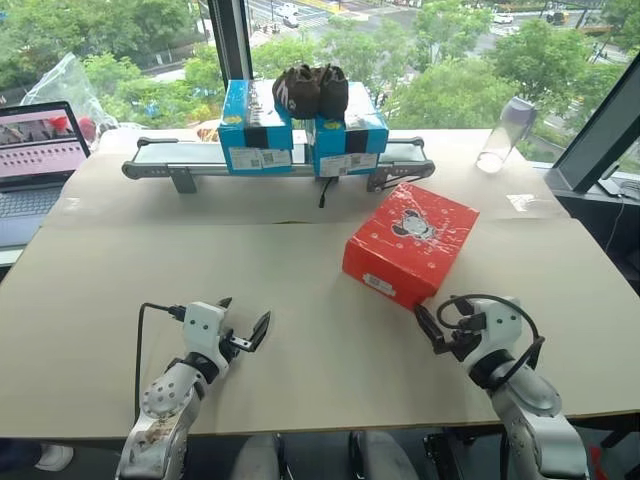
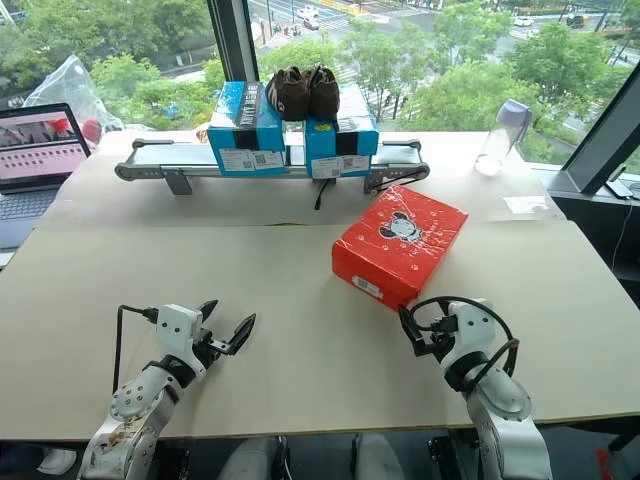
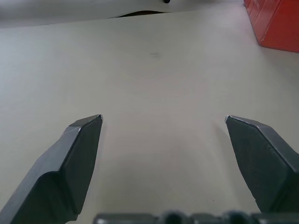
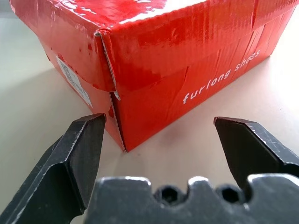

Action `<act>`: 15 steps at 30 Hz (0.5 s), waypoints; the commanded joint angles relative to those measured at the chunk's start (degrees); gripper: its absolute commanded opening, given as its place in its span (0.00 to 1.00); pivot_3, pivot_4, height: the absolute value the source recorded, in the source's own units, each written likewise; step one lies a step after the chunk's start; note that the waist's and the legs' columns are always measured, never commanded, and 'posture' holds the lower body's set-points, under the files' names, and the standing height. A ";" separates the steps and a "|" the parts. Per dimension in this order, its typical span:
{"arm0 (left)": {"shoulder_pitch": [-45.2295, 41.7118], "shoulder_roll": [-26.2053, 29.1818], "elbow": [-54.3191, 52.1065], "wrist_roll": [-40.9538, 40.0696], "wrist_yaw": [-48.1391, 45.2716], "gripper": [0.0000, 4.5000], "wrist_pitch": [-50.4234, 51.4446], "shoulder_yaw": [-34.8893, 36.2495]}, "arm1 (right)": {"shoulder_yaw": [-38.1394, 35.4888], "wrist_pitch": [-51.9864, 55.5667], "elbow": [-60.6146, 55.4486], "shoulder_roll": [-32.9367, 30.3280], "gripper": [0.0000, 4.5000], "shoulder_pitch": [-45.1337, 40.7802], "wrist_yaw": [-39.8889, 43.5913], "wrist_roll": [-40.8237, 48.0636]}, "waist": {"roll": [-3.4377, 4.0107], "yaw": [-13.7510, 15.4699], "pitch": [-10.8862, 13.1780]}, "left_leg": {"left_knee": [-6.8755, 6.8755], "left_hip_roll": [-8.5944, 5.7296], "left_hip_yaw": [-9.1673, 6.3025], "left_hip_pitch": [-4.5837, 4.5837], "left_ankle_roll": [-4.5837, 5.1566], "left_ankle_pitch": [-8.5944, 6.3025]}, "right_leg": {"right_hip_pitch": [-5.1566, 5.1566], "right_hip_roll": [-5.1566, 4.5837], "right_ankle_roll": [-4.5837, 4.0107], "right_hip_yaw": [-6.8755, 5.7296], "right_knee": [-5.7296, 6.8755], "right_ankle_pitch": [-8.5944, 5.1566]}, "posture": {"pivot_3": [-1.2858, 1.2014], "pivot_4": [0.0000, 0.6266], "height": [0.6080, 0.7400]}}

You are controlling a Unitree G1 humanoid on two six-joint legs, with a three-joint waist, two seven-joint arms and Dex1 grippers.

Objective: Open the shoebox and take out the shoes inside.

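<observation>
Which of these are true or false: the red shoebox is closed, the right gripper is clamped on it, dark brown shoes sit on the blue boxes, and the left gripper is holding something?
1. The shoebox lid is shut. True.
2. The right gripper is clamped on the shoebox. False: its fingers are spread, facing the near corner of the box without touching it.
3. Dark brown shoes sit on the blue boxes. True.
4. The left gripper holds something. False: it is open and empty above the table.
</observation>
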 commanded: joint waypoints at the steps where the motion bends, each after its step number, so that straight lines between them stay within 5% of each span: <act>1: -1.38 0.73 -0.23 1.45 0.69 1.00 -2.33 0.79 | -0.57 -1.61 -1.62 -0.59 0.98 -0.76 -0.45 -0.51 | 0.00 0.00 0.00 | 0.00 0.00 0.00 0.00 0.00 0.00 | 0.00 0.00 0.00 0.00 0.00 0.00 | 0.52 0.24 1.00; 15: -20.53 16.81 0.72 -10.77 -14.98 1.00 10.54 5.78 | -11.66 -0.16 9.99 -18.64 0.98 -13.58 7.81 2.15 | -0.13 -0.02 0.16 | 0.07 -0.06 0.07 0.19 0.01 0.02 | 0.24 0.05 -0.06 -0.07 0.12 0.09 | 0.52 0.24 1.00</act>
